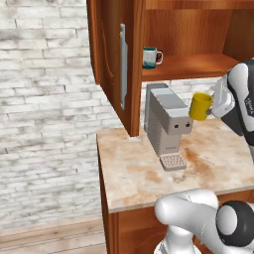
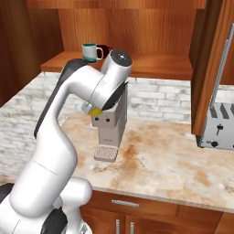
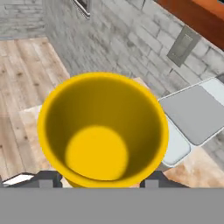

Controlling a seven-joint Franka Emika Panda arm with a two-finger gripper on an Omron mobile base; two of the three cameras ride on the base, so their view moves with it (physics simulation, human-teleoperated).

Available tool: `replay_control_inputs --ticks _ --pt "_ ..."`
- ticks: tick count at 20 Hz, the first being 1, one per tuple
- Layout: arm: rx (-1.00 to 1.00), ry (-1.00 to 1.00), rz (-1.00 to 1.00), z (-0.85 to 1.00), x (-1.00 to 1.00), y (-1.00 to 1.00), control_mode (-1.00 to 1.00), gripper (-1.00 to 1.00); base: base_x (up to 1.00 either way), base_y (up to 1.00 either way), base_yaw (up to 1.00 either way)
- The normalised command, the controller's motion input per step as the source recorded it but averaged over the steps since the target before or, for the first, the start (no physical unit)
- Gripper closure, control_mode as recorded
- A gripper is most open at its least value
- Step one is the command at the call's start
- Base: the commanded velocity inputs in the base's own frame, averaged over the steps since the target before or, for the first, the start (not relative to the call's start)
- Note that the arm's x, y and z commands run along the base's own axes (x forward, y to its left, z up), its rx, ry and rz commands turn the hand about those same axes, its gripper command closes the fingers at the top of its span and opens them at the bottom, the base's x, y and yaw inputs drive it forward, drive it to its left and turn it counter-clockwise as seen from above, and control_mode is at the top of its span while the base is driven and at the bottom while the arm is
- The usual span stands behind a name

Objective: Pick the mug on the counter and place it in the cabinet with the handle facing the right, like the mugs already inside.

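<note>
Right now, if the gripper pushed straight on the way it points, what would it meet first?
Beyond the held bright-yellow mug, the gripper would probably meet the grey coffee machine; depth is unclear.

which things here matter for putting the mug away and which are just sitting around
Part of the job:
yellow mug, held in the claw
cabinet
counter
teal mug on the shelf, as a guide

Just there:
coffee machine
toaster
</note>
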Motion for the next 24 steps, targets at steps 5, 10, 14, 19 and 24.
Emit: replay_control_inputs --ticks 5,10,14,19,24 --pt "0.03 0.0 0.32 0.2 0.0 0.45 -1.0 1.0 0.0 0.0 0.0" --pt "0.22 0.0 0.27 0.05 0.05 0.23 -1.0 1.0 0.0 0.0 0.0" --pt "0.08 -0.01 0.15 0.53 0.08 0.2 -1.0 1.0 0.0 0.0 0.0" --pt "-0.02 -0.01 0.12 0.29 0.06 0.16 -1.0 1.0 0.0 0.0 0.0" --pt "0.25 0.01 0.01 -0.01 0.33 -0.03 -1.0 1.0 0.0 0.0 0.0"
